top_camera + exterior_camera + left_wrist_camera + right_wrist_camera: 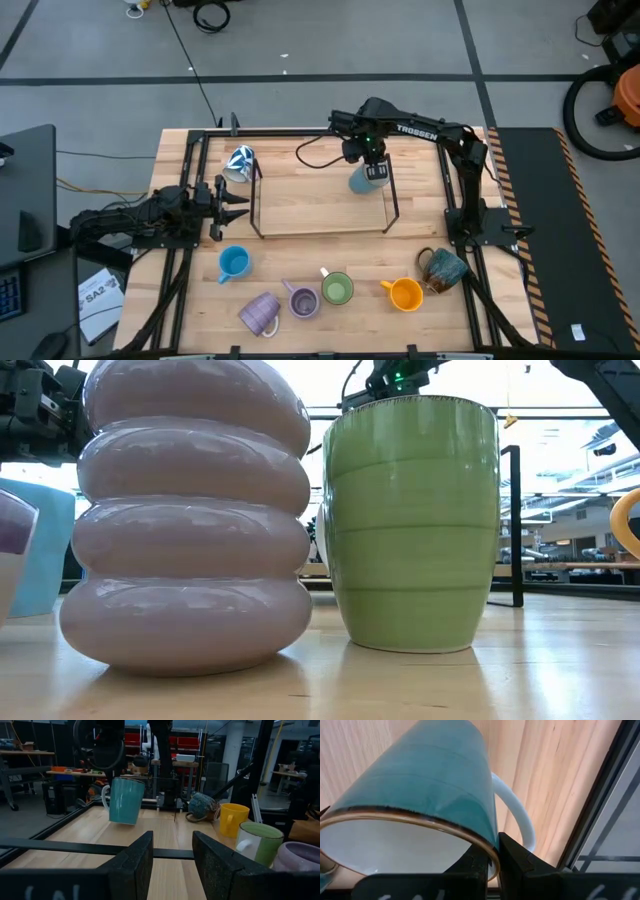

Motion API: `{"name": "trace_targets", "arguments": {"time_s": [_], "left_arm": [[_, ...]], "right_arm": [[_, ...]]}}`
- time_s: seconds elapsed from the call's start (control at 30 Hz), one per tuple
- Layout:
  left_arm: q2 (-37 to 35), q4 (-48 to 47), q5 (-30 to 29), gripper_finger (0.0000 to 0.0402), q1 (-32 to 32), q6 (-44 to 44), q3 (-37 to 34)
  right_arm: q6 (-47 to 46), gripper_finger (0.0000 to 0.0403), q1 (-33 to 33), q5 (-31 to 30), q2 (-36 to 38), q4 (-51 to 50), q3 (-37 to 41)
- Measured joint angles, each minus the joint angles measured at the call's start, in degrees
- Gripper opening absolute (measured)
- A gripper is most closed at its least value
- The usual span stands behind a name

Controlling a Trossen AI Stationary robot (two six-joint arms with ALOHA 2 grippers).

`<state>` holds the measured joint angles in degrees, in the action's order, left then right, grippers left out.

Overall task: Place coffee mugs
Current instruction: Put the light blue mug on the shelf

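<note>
A pale teal mug (365, 181) hangs over the far right part of a black wire frame (256, 205), with my right gripper (369, 160) shut on it from above. In the left wrist view the teal mug (125, 800) floats clear of the wooden table. A white mug with a blue pattern (240, 162) lies at the frame's far left corner. Along the near edge are bright blue (233, 263), ribbed lilac (260, 313), lilac (302, 300), green (337, 289), orange (404, 293) and dark glazed (443, 268) mugs. My left gripper (172, 865) waits open at the table's left side. My right gripper pinches the teal mug's rim (487, 845) right beside the handle (517, 815), one finger inside the mug and one outside (520, 865). The fingers point down from above. The mug hangs below them, lifted clear of the table and slightly tilted.
The black frame's thin rails (600, 805) run close beside the hanging mug. In the low view the ribbed lilac mug (190, 520) and green mug (415, 520) stand at the near edge. Bare wood (320, 205) lies inside the frame.
</note>
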<state>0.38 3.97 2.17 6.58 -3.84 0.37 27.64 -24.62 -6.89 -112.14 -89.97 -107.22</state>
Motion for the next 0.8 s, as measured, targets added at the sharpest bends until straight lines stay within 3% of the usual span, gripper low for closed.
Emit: {"name": "trace_targets", "arguments": {"time_s": [0.43, 0.8], "left_arm": [[0.0, 0.0, 0.0, 0.0144, 0.0, 0.0, 0.0], [0.0, 0.0, 0.0, 0.0144, 0.0, 0.0, 0.0]], "right_arm": [[-0.5, 0.0033, 0.1, -1.8, -0.1, -0.2, -0.5], [-0.9, 0.0062, 0.1, -1.2, -0.2, 0.1, -0.6]]}}
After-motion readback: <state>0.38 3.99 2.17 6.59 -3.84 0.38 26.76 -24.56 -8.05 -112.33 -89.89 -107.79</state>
